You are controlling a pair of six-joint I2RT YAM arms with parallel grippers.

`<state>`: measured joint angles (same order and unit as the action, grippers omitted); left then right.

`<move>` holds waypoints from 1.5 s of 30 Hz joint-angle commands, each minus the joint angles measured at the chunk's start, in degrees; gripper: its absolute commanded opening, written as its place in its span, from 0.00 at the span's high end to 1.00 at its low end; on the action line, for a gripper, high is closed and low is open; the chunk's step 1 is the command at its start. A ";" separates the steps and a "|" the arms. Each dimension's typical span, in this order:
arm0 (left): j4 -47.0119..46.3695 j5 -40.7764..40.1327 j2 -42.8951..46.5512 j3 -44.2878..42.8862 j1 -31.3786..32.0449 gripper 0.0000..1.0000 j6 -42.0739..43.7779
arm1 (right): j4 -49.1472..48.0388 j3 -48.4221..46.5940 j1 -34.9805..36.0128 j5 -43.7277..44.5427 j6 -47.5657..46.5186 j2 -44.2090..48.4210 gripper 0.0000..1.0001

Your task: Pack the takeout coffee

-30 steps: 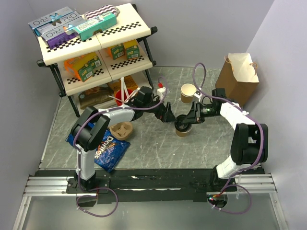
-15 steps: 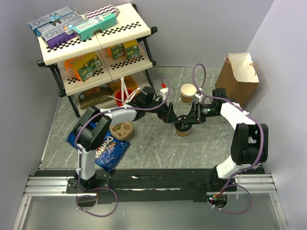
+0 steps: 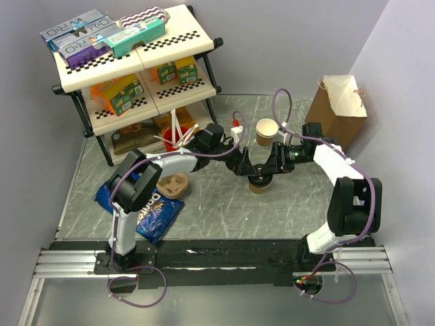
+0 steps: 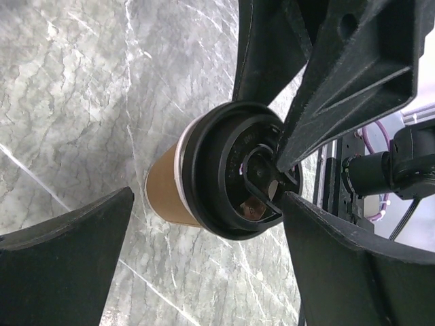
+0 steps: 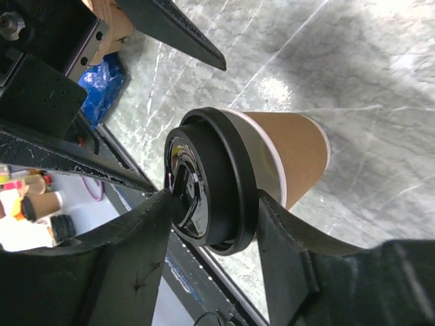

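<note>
The takeout coffee (image 3: 260, 184), a tan paper cup with a black lid, stands upright on the marble table between my two grippers. My left gripper (image 3: 245, 167) reaches in from the left, open wide. In the left wrist view the takeout coffee (image 4: 204, 183) sits between that gripper's (image 4: 207, 198) spread fingers, touching neither. My right gripper (image 3: 270, 170) comes from the right, above the lid. In the right wrist view its (image 5: 214, 200) jaws stand part-way apart around the black lid (image 5: 217, 183), one finger over the lid's top and the other at its rim.
A lidless tan cup (image 3: 266, 131) stands just behind the coffee. A brown paper bag (image 3: 338, 109) is at the back right. A snack shelf (image 3: 136, 61) fills the back left. A cardboard cup carrier (image 3: 172, 184) and a blue chip bag (image 3: 153, 212) lie left of centre.
My left gripper has slid right, closer to the coffee cup. The right gripper's jaws have spread wider around the lid. The cup has stayed in place.
</note>
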<state>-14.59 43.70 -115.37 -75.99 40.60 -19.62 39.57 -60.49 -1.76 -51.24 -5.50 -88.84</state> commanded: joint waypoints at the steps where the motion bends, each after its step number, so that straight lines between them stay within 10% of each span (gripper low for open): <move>1: -0.88 0.15 -0.47 -2.15 0.53 0.04 0.90 | 1.21 -2.88 -0.44 1.50 -1.18 2.88 0.41; 45: -2.02 0.42 -1.96 -2.50 0.71 0.04 -1.04 | 2.79 -0.51 -2.02 5.46 -2.41 1.74 0.43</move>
<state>-14.55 43.70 -116.16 -76.20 40.95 -19.75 41.52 -61.06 -2.87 -44.42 -7.14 -86.41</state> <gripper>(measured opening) 0.961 0.578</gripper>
